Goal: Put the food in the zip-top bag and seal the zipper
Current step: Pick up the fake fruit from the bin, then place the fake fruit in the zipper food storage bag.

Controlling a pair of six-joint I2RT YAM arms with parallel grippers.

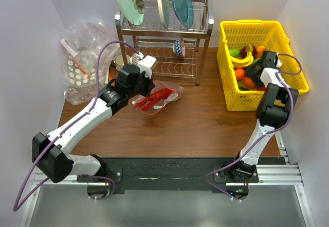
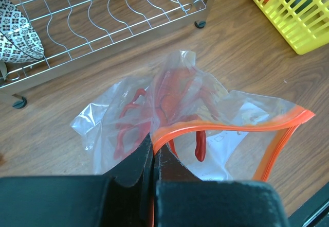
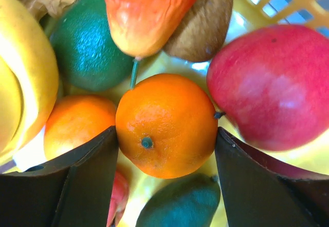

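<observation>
The top view looks down from above and behind the arm bases (image 1: 100, 178), far enough off to take in the whole table (image 1: 195, 129). The left wrist view looks forward and down past the left gripper (image 2: 153, 147). It is close on the bag (image 2: 236, 119) at the gripper's tips, with the rack (image 2: 103, 21) beyond and a corner of the basket (image 2: 293, 11) far ahead to its right. The right wrist view looks straight down into the basket from very near, and an orange (image 3: 164, 119) fills the gap of the right gripper (image 3: 167, 134). All three views share the basket. The top and left wrist views share the bag and rack.
</observation>
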